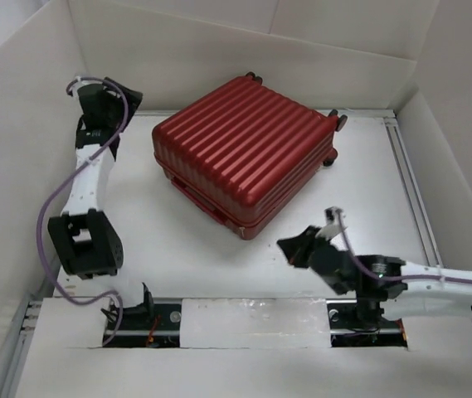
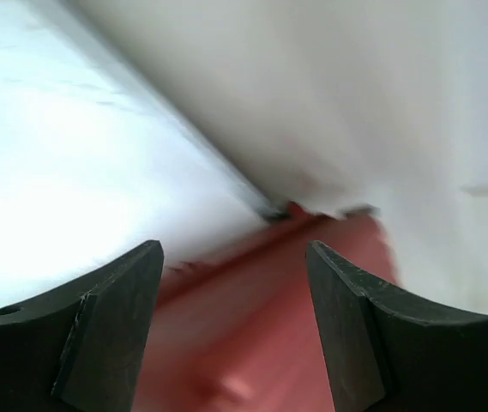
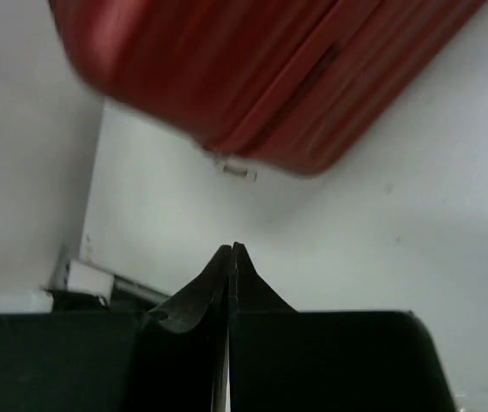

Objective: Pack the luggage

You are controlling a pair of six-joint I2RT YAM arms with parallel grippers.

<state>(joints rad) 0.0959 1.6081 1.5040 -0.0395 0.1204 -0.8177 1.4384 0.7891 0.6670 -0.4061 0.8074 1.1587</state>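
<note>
- The luggage (image 1: 244,153) lay flat on the table (image 1: 177,249), ribbed red shell up, both halves together. It sat at an angle, w/ its wheels (image 1: 339,121) at the back-right corner. The lining wasn't visible, so I couldn't tell what was inside.
- No loose items showed anywhere around the luggage. My guess is the packing was either finished or the lid had yet to be opened; the pics didn't settle which.
- Left gripper (image 2: 235,257) was off the luggage's left-rear corner, near the white back wall (image 1: 219,50). Its fingers were spread apart w/ nothing between them. In the left wrist view the red shell showed blurred through the gap, beyond the tips and not touched. Open and aimed that way, it looked prob. staged to reach for the shell edge or seam.
- Right gripper (image 3: 231,251) was in front of the luggage, off its near corner and clear of it. Its fingers were pressed together, holding nothing.
- In the right wrist view the luggage's rounded corner sat ahead of the closed tips. A small pale tab (image 3: 239,170), poss. a zip pull, hung at the seam there.
- W/ fingers closed, the right arm was on the move rather than parked.
</note>
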